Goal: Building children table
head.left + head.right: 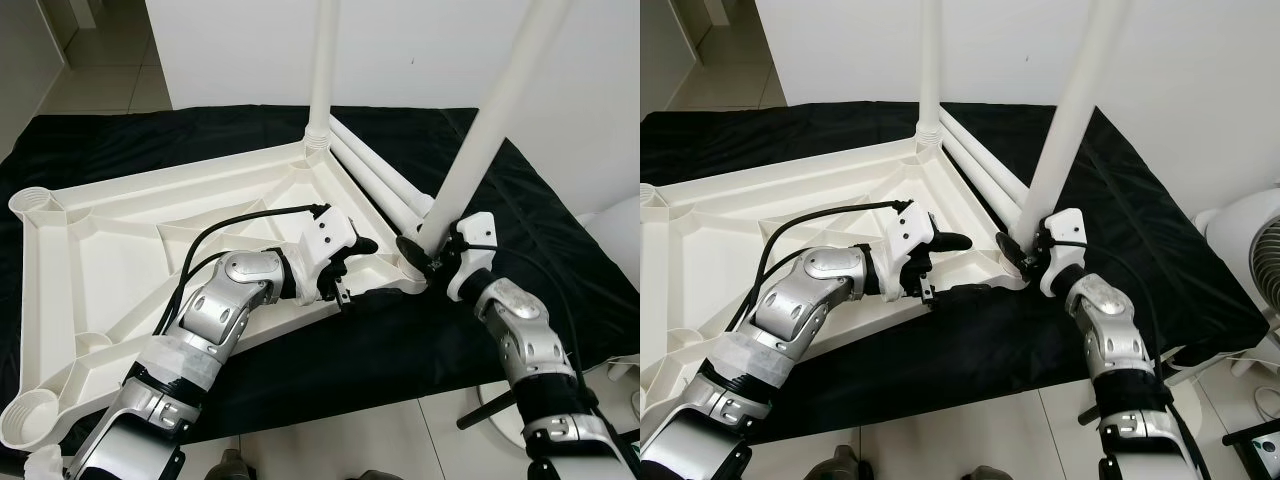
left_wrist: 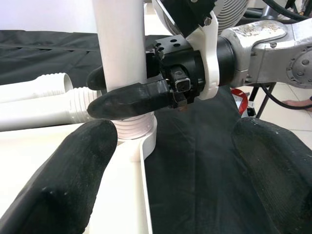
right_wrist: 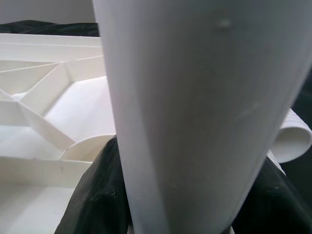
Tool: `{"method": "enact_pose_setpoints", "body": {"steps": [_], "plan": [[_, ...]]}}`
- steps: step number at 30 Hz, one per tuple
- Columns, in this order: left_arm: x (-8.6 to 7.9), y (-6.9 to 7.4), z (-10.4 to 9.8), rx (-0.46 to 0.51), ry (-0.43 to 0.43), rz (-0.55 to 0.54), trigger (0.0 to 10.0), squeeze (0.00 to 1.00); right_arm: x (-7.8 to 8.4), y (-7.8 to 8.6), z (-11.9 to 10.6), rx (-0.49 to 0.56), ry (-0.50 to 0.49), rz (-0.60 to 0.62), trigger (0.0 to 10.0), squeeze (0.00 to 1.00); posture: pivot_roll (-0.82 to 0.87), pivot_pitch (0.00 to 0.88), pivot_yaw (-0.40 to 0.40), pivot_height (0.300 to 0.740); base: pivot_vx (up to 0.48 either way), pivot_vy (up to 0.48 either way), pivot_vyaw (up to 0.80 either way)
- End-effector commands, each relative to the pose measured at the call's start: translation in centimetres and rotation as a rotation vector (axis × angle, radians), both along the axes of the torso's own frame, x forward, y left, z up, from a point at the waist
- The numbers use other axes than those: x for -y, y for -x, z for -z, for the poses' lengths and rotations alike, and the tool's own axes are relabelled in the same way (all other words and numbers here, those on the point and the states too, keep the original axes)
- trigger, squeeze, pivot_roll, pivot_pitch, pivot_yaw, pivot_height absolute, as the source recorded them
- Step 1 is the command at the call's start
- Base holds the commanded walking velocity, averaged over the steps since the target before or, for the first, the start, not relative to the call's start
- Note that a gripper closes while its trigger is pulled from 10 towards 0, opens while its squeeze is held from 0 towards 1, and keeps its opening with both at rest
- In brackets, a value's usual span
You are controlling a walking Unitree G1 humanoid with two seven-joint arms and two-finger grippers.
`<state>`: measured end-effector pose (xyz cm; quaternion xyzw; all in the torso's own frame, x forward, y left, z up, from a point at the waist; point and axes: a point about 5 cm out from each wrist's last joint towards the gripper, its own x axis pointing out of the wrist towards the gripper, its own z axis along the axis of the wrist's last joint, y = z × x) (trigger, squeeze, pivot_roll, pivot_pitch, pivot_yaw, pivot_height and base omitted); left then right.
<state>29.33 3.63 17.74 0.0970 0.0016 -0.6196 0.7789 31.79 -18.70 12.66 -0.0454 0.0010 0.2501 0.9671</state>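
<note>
Leg [image 1: 478, 140] stands clamped in right pincer [image 1: 428, 252], seemingly socketed in tabletop [image 1: 130, 200]; left pincer [image 1: 352, 268] gapes beside.

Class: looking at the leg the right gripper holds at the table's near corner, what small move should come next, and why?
Probably twist the leg further into its socket: the right gripper clamps its base, whose threads still show above the tabletop corner.
</note>
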Motion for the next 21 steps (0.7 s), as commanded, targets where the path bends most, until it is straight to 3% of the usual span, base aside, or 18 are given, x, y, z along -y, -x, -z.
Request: {"method": "enact_pose_setpoints", "body": {"steps": [1, 3, 8, 10, 13, 14, 16, 18, 21], "plan": [[0.3, 0.3, 0.1, 0.003, -0.005, 0.029, 10.0, 0.0, -0.5, 0.8, 2.4, -0.107, 0.005, 0.001, 10.0, 0.0, 0.0, 0.0, -0.036, 0.74, 0.0, 0.0, 0.0], [0.3, 0.4, 0.1, 0.002, -0.007, 0.033, 10.0, 0.0, -0.7, 0.9, 2.5, -0.118, -0.072, 0.109, 10.0, 0.0, 0.0, 0.0, -0.039, 0.74, 0.0, 0.0, 0.0], [0.2, 0.4, 0.2, 0.001, -0.009, 0.033, 10.0, 0.0, -0.9, 0.8, 2.2, -0.087, -0.081, 0.167, 10.0, 0.0, 0.0, 0.0, -0.039, 0.74, 0.0, 0.0, 0.0], [0.1, 0.3, 0.3, -0.003, -0.013, 0.031, 10.0, 0.0, -1.5, 0.6, 1.8, -0.084, -0.122, 0.303, 10.0, 0.0, -0.01, 0.0, -0.041, 0.74, 0.0, 0.0, 0.0], [-0.1, 0.2, 0.4, -0.006, -0.015, 0.026, 10.0, 0.0, -1.9, 0.6, 1.6, -0.09, -0.144, 0.381, 10.0, 0.0, -0.01, 0.002, -0.042, 0.74, 0.0, 0.0, 0.0], [-0.3, 0.0, 0.6, 0.002, -0.028, 0.004, 10.0, 0.0, -2.6, 0.8, 1.3, -0.085, -0.178, 0.462, 10.0, 0.0, -0.01, 0.007, -0.046, 0.74, 0.0, 0.0, 0.0], [-0.5, -0.2, 0.8, 0.011, -0.036, -0.013, 10.0, 0.0, -3.1, 1.0, 1.1, -0.083, -0.199, 0.513, 10.0, 0.0, -0.01, 0.009, -0.049, 0.74, 0.0, 0.0, 0.0], [-0.9, -0.7, 0.7, 0.019, -0.036, -0.044, 10.0, 0.0, -4.8, 1.9, 0.6, -0.07, -0.213, 0.622, 10.0, 0.0, -0.01, 0.017, -0.057, 0.74, 0.0, 0.0, 0.0], [-1.0, -0.8, 0.6, 0.018, -0.034, -0.052, 10.0, 0.0, -5.4, 2.3, 0.6, -0.07, -0.211, 0.667, 10.0, 0.0, 0.0, 0.019, -0.058, 0.74, 0.0, 0.0, 0.0]]}}
